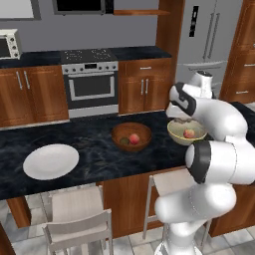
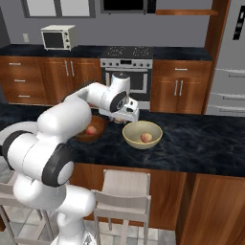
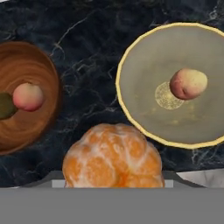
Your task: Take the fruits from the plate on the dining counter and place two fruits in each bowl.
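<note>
Orange-tan fruit (image 3: 113, 155), one, was held clamped in the gripper (image 2: 128, 115); two fruits were seen in the wooden bowl (image 1: 131, 137), one in the cream bowl (image 1: 186, 131).

We see the white plate (image 1: 51, 161) bare on the dining counter (image 1: 94, 149); right of it, the wooden bowl (image 1: 131, 136) holds two fruits, the cream bowl (image 1: 186, 132) one; the orange fruit (image 3: 113, 157) hangs above.
</note>
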Available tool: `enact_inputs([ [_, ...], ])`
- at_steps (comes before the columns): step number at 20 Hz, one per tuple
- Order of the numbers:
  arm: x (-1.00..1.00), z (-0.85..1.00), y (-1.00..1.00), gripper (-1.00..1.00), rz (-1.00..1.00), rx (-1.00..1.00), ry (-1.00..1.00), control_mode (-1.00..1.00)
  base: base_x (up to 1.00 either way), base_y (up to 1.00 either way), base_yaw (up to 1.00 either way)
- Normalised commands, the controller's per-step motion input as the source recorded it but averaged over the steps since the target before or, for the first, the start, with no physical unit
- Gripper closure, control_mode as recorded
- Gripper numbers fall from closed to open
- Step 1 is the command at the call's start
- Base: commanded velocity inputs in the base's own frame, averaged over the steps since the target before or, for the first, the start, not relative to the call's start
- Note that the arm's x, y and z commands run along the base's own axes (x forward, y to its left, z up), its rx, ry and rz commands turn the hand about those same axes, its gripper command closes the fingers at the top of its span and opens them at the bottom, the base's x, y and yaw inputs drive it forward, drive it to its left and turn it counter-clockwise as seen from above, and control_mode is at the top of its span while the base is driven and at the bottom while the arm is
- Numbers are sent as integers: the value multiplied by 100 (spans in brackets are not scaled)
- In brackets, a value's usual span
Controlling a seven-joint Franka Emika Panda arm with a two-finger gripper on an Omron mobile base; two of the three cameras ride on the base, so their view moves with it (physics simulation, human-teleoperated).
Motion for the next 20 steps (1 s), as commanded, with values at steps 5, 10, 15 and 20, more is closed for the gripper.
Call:
enact_inputs([
  [5, 16, -51, -100, 100, 0, -12, -4, -100, 0, 0, 0],
  [10, 54, -12, -76, 100, -9, -15, 8, -100, 0, 0, 0],
  [15, 59, -12, -14, 100, -6, -9, 7, -100, 0, 0, 0],
  [20, 30, 0, 0, 100, 0, 14, 8, -100, 0, 0, 0],
])
